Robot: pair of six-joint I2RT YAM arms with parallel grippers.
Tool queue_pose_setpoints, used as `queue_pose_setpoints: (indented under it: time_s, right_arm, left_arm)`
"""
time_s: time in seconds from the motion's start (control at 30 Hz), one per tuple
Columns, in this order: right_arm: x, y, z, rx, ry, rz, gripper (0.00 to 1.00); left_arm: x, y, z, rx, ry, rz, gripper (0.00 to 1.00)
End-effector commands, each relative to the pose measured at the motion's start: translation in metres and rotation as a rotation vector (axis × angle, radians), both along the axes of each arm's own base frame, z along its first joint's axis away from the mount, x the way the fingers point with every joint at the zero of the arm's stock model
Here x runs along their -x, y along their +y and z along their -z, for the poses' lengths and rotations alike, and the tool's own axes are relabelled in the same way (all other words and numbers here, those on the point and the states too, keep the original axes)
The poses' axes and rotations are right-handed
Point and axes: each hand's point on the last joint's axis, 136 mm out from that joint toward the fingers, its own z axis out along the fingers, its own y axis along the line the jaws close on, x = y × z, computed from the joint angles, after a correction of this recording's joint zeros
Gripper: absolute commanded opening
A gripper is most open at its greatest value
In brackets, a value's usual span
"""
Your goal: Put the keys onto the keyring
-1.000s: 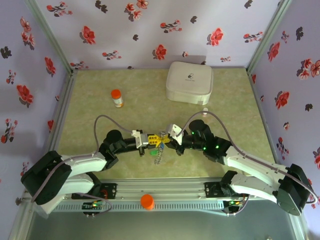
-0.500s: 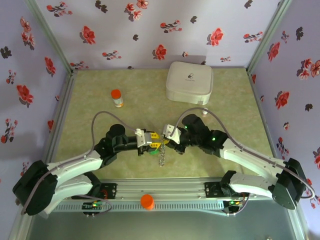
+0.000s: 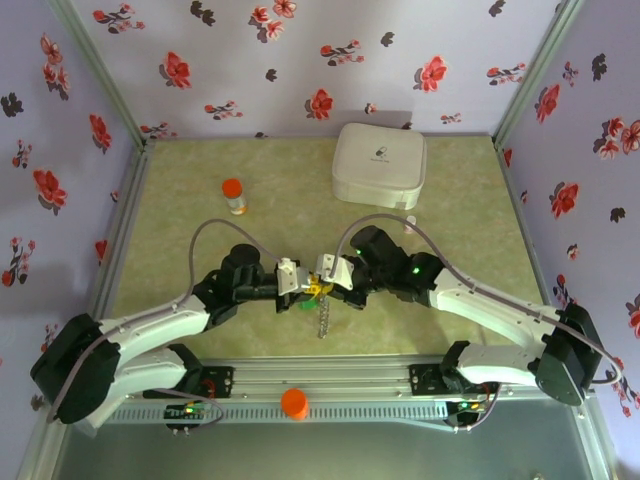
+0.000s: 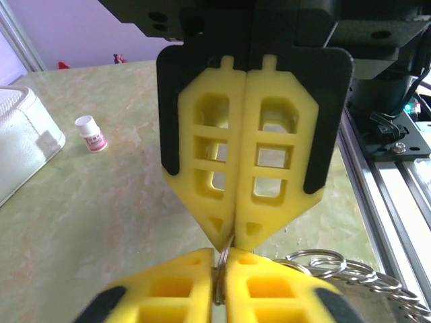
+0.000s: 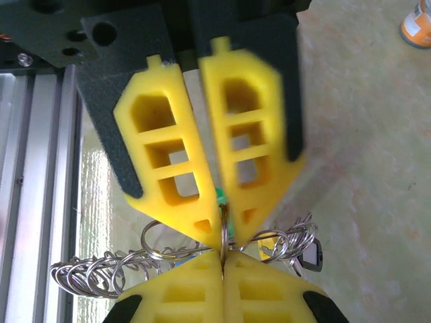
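Observation:
My left gripper and right gripper meet tip to tip above the mat, near the front middle. The right is shut and the left is closing on the same thin silver ring of the keyring, seen edge-on between the yellow pads. In the left wrist view my left gripper is at the bottom and the right gripper faces it from above. From the keyring a chain of silver rings trails toward the near edge, and it hangs down in the top view. The keys cluster at the grip: a green head and a black one.
A white rounded box stands at the back, an orange-capped bottle at the back left, and a small white bottle in front of the box. The metal rail with an orange knob runs along the near edge.
The right arm has swung left and farther back. Both grippers now stand closer together over the keys. The bunch of keys looks more gathered, and the chain still hangs below.

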Motion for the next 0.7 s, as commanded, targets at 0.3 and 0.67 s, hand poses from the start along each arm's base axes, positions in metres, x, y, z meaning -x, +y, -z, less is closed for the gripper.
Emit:
queue_pose_setpoints:
  time_s: [0.3,0.67]
  right_arm:
    - [0.002,-0.008,-0.018,-0.103,-0.046,0.060,0.15]
    - [0.013,-0.013,-0.021,-0.248,0.004,0.113,0.22]
  left_arm:
    - [0.003,-0.005,-0.020,0.087,-0.015,0.031,0.00]
    - [0.008,-0.004,-0.034,0.231,-0.017,0.034,0.00]
